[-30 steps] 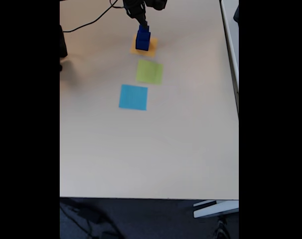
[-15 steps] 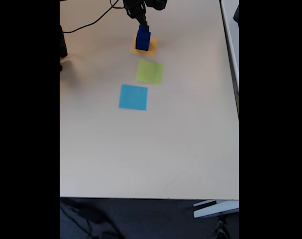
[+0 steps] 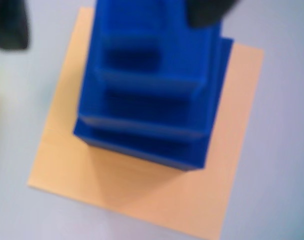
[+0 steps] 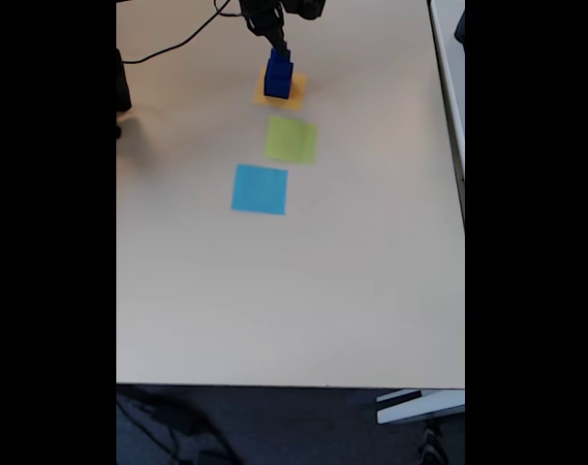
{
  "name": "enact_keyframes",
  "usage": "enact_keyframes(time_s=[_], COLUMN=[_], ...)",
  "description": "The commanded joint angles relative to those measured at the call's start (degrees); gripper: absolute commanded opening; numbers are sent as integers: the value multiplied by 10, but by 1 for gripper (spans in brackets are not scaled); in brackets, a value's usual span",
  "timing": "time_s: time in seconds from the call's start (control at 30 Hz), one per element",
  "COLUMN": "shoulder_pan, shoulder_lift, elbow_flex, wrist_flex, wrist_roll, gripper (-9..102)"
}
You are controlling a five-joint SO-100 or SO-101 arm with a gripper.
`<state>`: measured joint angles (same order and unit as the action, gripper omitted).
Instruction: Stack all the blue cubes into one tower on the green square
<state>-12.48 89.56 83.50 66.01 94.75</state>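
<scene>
Stack: dark royal-blue solid cubes [image 3: 146, 95], graded large to small, tower on orange-yellow paper square [image 4: 292, 96] | Target: lime-green paper square [image 4: 292, 139] bare, adjacent on desk [image 4: 371, 291] | Claw [image 4: 276, 44]: poised at tower's top; part open, hold indeterminable.

In the wrist view the blue cubes [image 3: 146, 95] are blurred and cut off at the top edge; the jaws' dark tips are cropped there, their grip unclear.
</scene>
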Motion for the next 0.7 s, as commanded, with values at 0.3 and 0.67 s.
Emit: enact_keyframes(time_s=[0.3,0.67], shoulder_pan=[-6,-2], shoulder_lift=[4,4], elbow_flex=[2,3], wrist_flex=[-13,-13], wrist_roll=[-3,-12], gripper=[15,11])
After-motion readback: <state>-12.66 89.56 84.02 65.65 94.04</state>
